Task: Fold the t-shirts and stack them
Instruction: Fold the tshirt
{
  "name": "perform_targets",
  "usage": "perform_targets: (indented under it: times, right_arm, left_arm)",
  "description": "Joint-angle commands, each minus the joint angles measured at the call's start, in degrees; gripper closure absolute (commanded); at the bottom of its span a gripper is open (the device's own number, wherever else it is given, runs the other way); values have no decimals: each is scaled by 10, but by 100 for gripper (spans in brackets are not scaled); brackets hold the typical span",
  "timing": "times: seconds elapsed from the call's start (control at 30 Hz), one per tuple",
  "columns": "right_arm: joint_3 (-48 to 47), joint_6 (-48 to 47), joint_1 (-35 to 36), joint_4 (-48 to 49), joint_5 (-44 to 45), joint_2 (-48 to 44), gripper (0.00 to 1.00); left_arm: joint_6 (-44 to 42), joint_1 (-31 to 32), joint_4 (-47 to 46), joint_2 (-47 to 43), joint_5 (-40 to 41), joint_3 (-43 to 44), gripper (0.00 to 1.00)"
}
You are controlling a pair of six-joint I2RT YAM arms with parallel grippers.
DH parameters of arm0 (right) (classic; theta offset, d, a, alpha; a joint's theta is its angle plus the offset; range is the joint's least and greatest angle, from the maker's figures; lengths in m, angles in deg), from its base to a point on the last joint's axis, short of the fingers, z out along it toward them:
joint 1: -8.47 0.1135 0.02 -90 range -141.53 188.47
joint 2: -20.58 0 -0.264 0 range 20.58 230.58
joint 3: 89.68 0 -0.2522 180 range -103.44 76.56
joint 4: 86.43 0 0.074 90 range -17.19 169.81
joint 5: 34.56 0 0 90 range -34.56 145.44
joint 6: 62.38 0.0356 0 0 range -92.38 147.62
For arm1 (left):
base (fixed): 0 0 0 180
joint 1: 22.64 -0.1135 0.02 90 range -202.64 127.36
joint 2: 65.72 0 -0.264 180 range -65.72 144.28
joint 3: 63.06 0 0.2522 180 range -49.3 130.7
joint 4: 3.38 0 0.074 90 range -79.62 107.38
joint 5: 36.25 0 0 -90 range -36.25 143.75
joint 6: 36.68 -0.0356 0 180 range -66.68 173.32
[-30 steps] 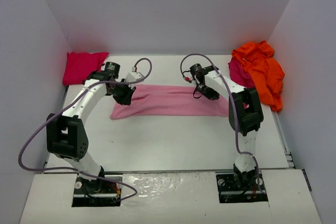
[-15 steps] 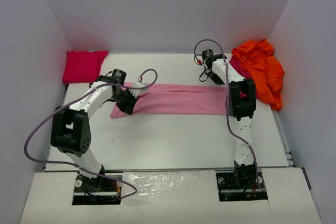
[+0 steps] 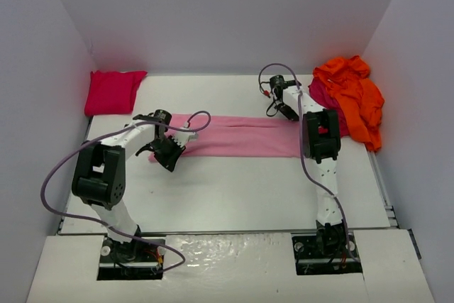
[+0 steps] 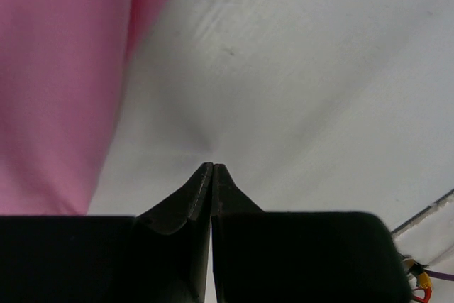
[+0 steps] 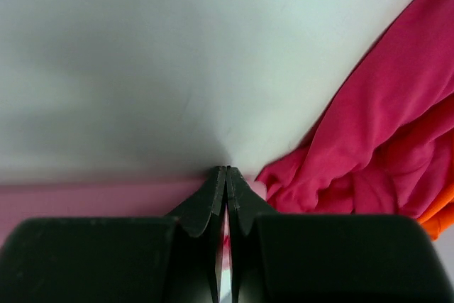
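The light pink t-shirt [image 3: 241,136] lay as a long flat band across the middle of the surface [image 3: 234,189], running from left to right. The left hand [image 4: 213,168] was at its near left end with the fingers pressed together over bare surface, just beside the cloth edge and pinching nothing. The right hand [image 5: 226,172] was at the far right end, also pressed together at the pink edge; whether cloth was caught there, the views could not tell.

The risk was probably an empty grasp on the left, because the tips were off the cloth. On the right, the dark crimson t-shirt [image 5: 369,140] touched the pink end and could be dragged along.

There were four shirts: one pink, one red t-shirt [image 3: 111,91] folded at the far left, one crimson, and one orange t-shirt [image 3: 355,97] crumpled at the far right. There were two hands.
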Motion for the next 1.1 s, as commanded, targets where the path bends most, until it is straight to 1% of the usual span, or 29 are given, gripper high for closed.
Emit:
perform_targets:
  times: [0.0,0.1,0.17,0.23,0.3,0.37,0.5,0.57,0.6,0.67,0.77,0.83,0.9,0.97,1.0,1.07]
  right_arm:
    - [114,-45,5,-59,-67,-67,100]
    - [200,-81,17,-66,-102,-123,100]
    - [263,-97,39,-66,-110,-161,100]
    - [306,-96,65,-66,-105,-190,99]
    - [329,-90,86,-67,-99,-207,99]
    - [357,-81,118,-73,-97,-230,99]
    - [394,-69,191,-101,-123,-255,99]
    - [404,-67,228,-112,-142,-266,99]
    - [407,-65,263,-120,-146,-269,99]
    - [405,-59,305,-128,-150,-271,99]
    - [383,-52,353,-148,-187,-261,99]
    - [365,-45,385,-160,-212,-253,99]
    - [344,-42,421,-171,-237,-240,99]
    - [333,-39,461,-172,-241,-230,99]
    - [325,-36,481,-172,-244,-222,99]
    - [306,-35,512,-174,-252,-211,99]
  left_arm:
    - [43,-11,-37,62,51,65,100]
    - [62,-13,-34,121,73,113,100]
    - [65,-14,-20,161,94,159,100]
    - [65,-14,-7,192,118,202,100]
    - [65,-16,6,213,144,236,100]
    - [68,-22,20,246,161,294,100]
    - [74,-41,50,301,183,397,100]
    - [74,-50,66,331,188,443,100]
    - [74,-52,74,343,192,487,100]
    - [72,-55,99,375,207,551,100]
    - [69,-58,124,427,216,633,100]
    - [66,-58,145,450,222,713,100]
    - [65,-56,164,493,235,782,100]
    - [62,-52,189,529,243,866,100]
    - [59,-51,193,539,248,896,100]
    - [51,-47,185,542,262,912,100]
